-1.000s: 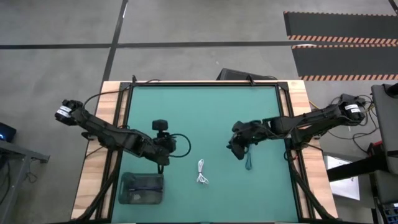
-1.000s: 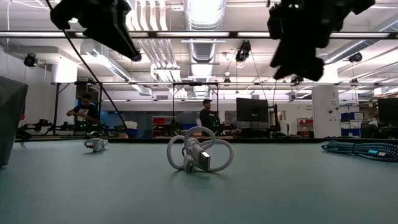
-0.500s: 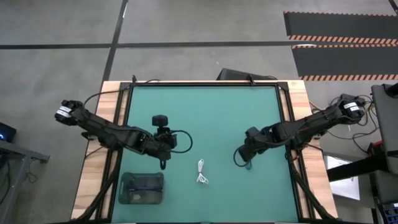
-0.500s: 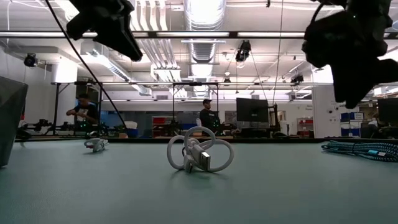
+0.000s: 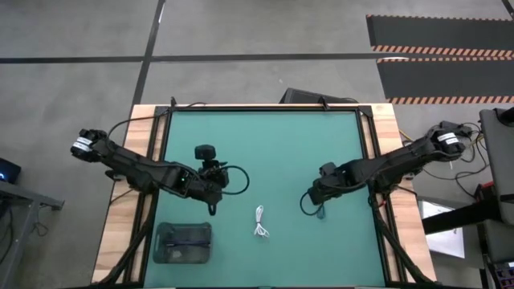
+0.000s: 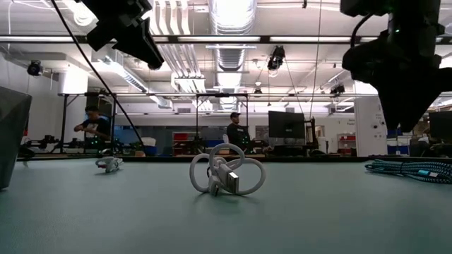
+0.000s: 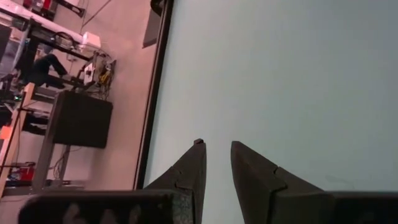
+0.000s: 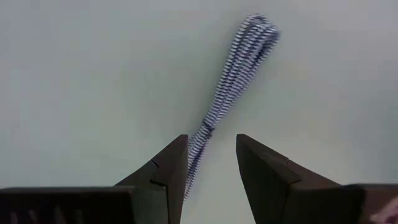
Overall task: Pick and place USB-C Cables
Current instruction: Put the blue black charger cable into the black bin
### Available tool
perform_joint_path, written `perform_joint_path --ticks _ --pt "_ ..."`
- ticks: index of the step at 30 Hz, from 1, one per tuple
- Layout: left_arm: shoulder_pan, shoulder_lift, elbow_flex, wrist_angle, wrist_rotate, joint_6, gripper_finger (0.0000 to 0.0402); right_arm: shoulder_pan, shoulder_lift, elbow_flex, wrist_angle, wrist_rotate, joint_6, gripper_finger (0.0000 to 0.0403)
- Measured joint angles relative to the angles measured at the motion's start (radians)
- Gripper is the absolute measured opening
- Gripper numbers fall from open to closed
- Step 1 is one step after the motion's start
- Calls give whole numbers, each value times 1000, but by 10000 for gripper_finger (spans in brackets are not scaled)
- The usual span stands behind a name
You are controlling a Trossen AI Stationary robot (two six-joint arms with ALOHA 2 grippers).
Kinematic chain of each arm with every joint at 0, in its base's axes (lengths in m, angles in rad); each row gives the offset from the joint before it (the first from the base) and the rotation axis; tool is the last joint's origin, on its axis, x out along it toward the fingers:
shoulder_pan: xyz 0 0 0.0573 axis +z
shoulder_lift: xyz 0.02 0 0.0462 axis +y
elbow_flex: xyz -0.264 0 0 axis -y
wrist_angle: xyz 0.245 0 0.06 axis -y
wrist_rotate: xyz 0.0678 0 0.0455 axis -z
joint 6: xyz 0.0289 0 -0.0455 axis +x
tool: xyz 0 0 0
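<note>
A dark braided cable bundle lies flat on the green mat; it also shows in the high view and the low view. My right gripper hangs open just above its far end, a finger on either side, touching nothing. A white coiled cable lies mid-table and looks large in the low view. A second white cable lies farther back; the high view does not show it. My left gripper hovers over bare mat, open by a narrow gap and holding nothing.
A translucent bin with dark contents stands near the table's near-left corner, by my left arm; its wall shows in the low view. Wooden borders and black rails frame the mat. People stand far off in the room beyond.
My right gripper has moved to the right and come down, from higher up to just over the dark braided cable. My left wrist has shifted a little toward the far edge. No cable has moved.
</note>
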State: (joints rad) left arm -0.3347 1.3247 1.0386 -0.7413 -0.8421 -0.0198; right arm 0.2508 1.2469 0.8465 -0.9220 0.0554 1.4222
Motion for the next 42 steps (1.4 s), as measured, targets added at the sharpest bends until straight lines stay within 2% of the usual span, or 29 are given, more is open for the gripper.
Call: perform_joint_path --ticks 12,29,42 --pt "1 0 0 0 -5 1 59 0 240 128 -74 -1 -126 127" --pt "1 0 -3 0 -5 1 59 0 262 79 -14 26 -79 127" --pt "0 0 -4 0 -5 1 59 0 352 76 -2 24 -88 126"
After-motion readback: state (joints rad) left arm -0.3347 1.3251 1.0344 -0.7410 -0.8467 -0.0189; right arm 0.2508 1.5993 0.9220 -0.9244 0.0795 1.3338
